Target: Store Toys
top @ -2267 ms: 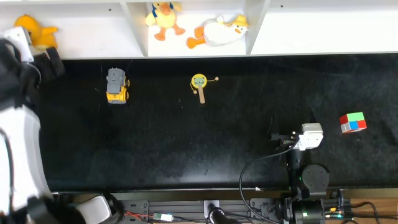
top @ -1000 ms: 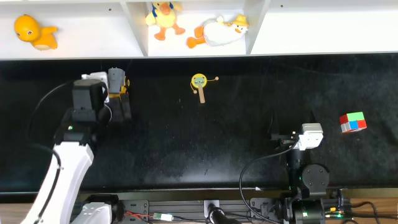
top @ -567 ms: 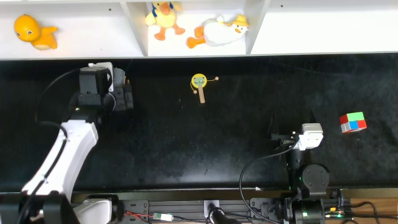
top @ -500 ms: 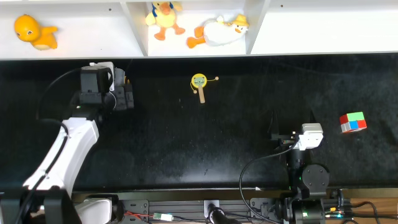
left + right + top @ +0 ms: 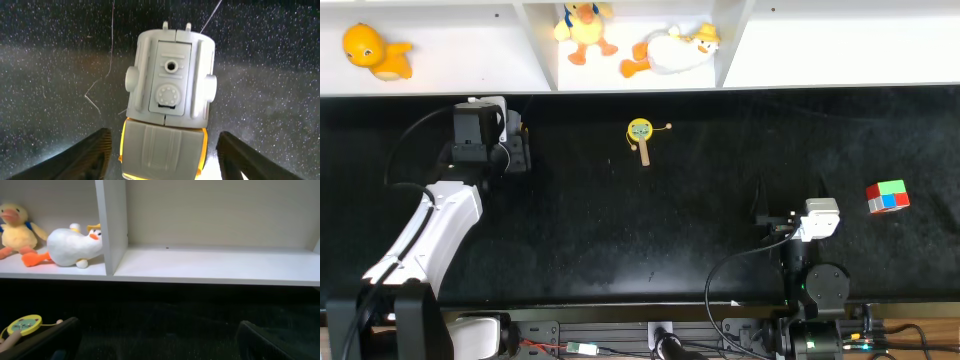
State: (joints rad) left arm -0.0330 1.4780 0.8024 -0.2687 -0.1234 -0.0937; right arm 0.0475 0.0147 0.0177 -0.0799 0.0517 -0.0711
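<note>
Left wrist view: left gripper (image 5: pixel 162 150) spread; grey-and-yellow plastic toy truck (image 5: pixel 170 95) between the fingers, yellow end nearest, grey drum beyond the tips, on black speckled mat (image 5: pixel 55 75).
Top view: same gripper just short of white shelf (image 5: pixel 640 80).
Right wrist view: right gripper (image 5: pixel 155 350) spread wide; white plush duck (image 5: pixel 70 247) well ahead, in a shelf compartment.

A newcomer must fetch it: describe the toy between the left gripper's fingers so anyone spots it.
On the black table, go to the left side, near the white shelf. The toy truck there, grey over yellow, is the only vehicle.
</note>
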